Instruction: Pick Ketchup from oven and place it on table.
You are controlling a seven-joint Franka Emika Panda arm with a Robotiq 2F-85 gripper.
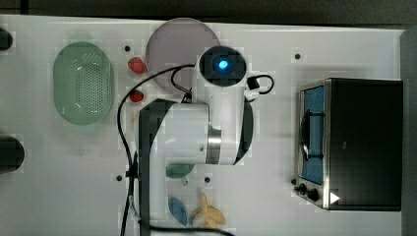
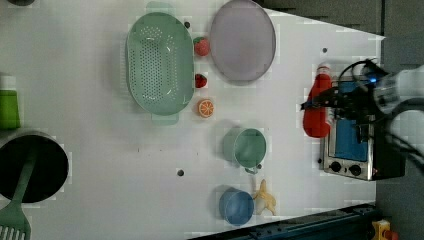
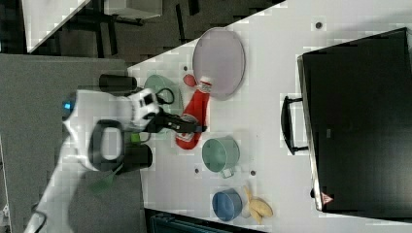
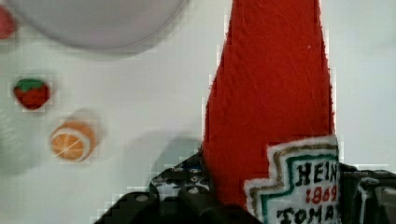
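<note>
My gripper [image 3: 194, 127] is shut on the ketchup [image 3: 192, 119], a red bottle with a white cap and a white label. The black fingers [image 4: 187, 196] clamp it at the label end. The ketchup [image 2: 317, 107] hangs over the white table [image 2: 100, 165], in front of the oven [image 2: 355, 145], with its cap towards the lilac plate [image 2: 242, 40]. In the wrist view the ketchup [image 4: 271, 93] stretches away from the gripper [image 4: 280, 200]. In the top view the arm hides the bottle, and the oven [image 1: 359, 142] stands at the top view's right, its bluish glass door facing the arm.
A green colander [image 2: 160, 62], two strawberries [image 2: 201, 46], an orange slice [image 2: 205, 108], a green cup [image 2: 249, 147], a blue cup [image 2: 236, 206] and a banana [image 2: 265, 199] lie on the table. A black pot [image 2: 30, 167] with a green spatula sits at the left view's left.
</note>
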